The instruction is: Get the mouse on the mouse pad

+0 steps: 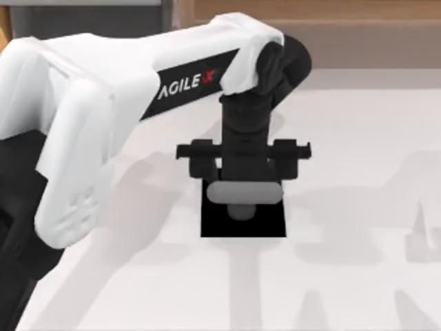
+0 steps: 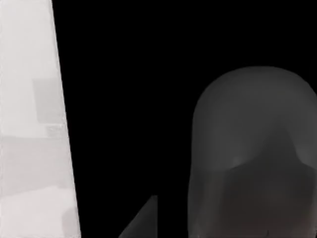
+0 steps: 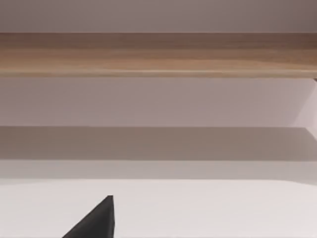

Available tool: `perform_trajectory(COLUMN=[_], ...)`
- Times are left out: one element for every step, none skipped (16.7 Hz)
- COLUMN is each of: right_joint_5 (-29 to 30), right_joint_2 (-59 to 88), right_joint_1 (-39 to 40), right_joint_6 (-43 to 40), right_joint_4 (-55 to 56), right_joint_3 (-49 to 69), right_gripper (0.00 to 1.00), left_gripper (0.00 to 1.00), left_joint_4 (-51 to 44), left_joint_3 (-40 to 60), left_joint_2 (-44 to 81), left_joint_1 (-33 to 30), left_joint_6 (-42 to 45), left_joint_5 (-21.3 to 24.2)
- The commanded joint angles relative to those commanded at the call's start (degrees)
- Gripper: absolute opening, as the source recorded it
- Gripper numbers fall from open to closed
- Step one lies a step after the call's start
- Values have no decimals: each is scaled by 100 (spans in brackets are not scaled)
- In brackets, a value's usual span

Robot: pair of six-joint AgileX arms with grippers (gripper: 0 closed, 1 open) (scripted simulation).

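Mouse (image 2: 252, 153) sits over the black mouse pad (image 1: 213, 224) under the left gripper (image 1: 242, 200), whose finger state I cannot tell. Placement looks nearly done; release and retreat likely remain. Right arm is parked.

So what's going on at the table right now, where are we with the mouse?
The left arm is reaching over the middle of the table, with the left gripper hanging straight down over the mouse pad. In the left wrist view the mouse sits close under the camera against the pad's black surface, so it looks to be on or just above the pad. Whether the gripper is holding it or has let go cannot be told. The right wrist view faces the table's far edge.
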Motion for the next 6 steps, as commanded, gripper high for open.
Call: perform_trajectory(right_joint_5=[0, 0, 0, 0, 0, 0], right_joint_2=[0, 0, 0, 0, 0, 0], right_joint_1=[0, 0, 0, 0, 0, 0], right_joint_6=[0, 0, 0, 0, 0, 0], right_joint_4=[0, 0, 0, 0, 0, 0], right_joint_3=[0, 0, 0, 0, 0, 0], right_gripper=[100, 100, 100, 100, 100, 100], left_gripper=[100, 100, 100, 100, 100, 100], left_joint_4=[0, 0, 0, 0, 0, 0], left_joint_3=[0, 0, 0, 0, 0, 0], left_joint_2=[0, 0, 0, 0, 0, 0], left_joint_1=[0, 0, 0, 0, 0, 0], left_joint_6=[0, 0, 0, 0, 0, 0], left_joint_5=[0, 0, 0, 0, 0, 0])
